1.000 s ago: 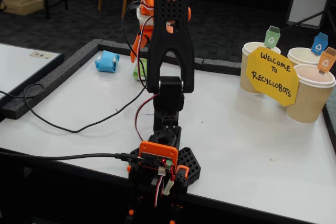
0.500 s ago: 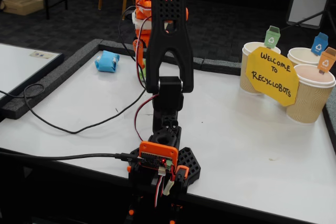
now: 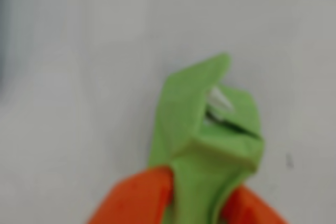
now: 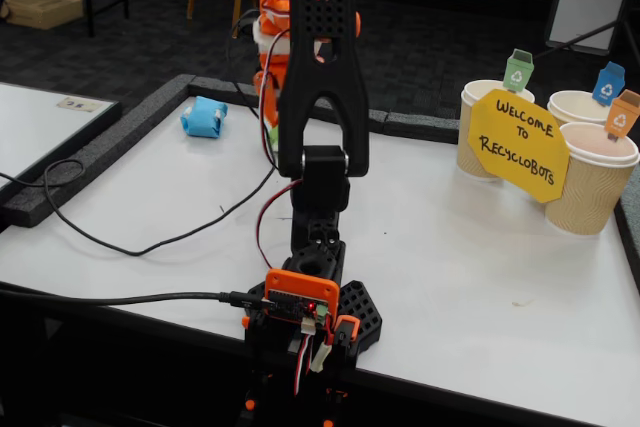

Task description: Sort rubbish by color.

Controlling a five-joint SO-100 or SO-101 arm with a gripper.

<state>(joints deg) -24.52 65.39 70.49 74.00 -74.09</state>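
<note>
In the wrist view a light green crumpled paper wad [image 3: 207,135] is pinched between my two orange fingers [image 3: 136,198], with the white table below it. My gripper [image 3: 197,187] is shut on this wad. In the fixed view the gripper [image 4: 270,125] is at the far side of the table, mostly hidden behind the black arm link [image 4: 320,77], so the green wad barely shows there. A light blue wad [image 4: 204,116] lies on the table to the left of the gripper, apart from it.
Three paper cups stand at the right: one with a green tag [image 4: 485,112], one with a blue tag [image 4: 578,105], one with an orange tag [image 4: 595,182]. A yellow sign [image 4: 517,144] leans on them. A black cable [image 4: 120,237] crosses the left table. A dark raised border [image 4: 120,137] edges the table.
The gripper has risen a little from the table at the far side, holding the green wad. The blue wad and the cups have not moved.
</note>
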